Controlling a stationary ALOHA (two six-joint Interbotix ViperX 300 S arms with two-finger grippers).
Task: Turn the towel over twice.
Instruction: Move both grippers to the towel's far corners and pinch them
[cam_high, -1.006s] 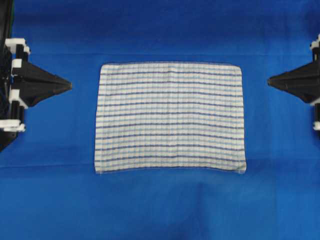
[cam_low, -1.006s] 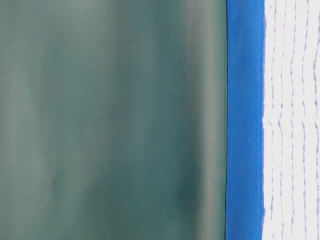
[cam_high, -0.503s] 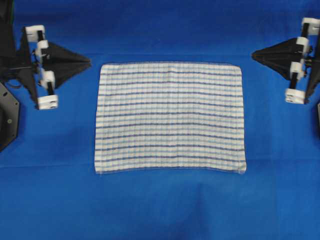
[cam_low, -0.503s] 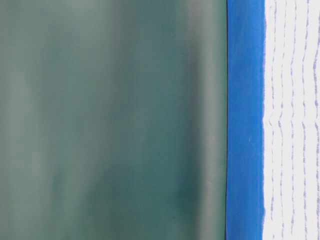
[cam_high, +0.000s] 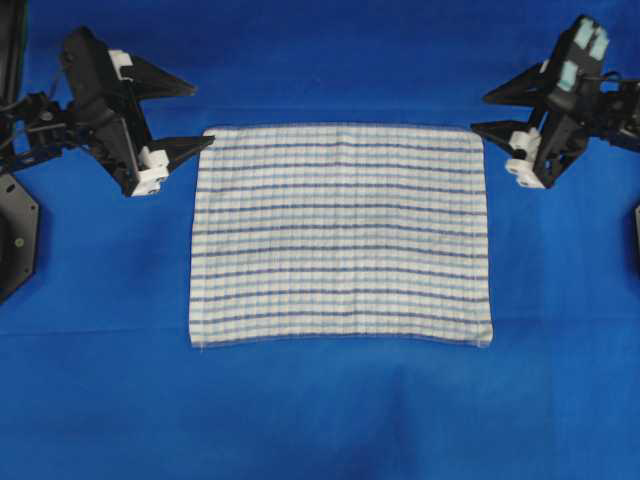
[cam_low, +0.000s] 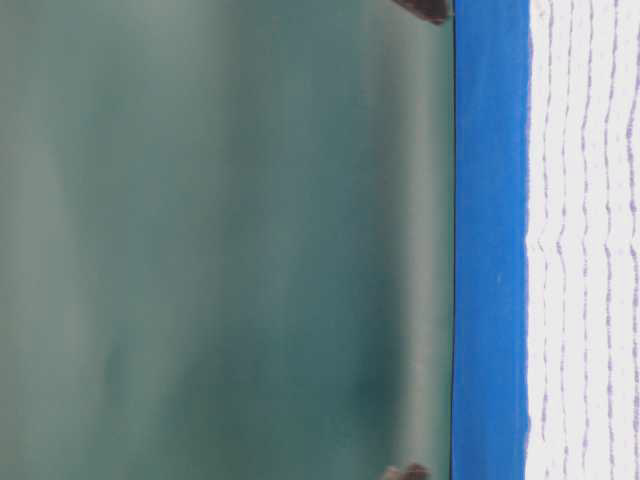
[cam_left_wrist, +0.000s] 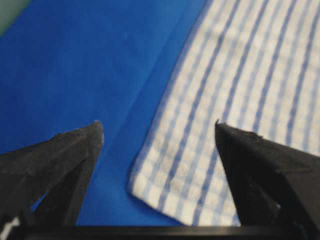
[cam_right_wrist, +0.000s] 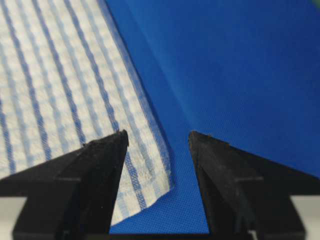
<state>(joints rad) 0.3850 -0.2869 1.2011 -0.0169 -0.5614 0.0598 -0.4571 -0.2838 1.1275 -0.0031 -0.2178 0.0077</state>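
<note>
Towel (cam_high: 340, 235) lies flat mid-frame on blue tabletop (cam_high: 320, 420), no flip apparent yet; left gripper (cam_high: 188, 115) and right gripper (cam_high: 482, 112) at upper corners, jaws wide apart, holding nothing.

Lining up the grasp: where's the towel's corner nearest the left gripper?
Overhead, the towel lies flat mid-table; that corner sits at the tip of the open left gripper.
</note>
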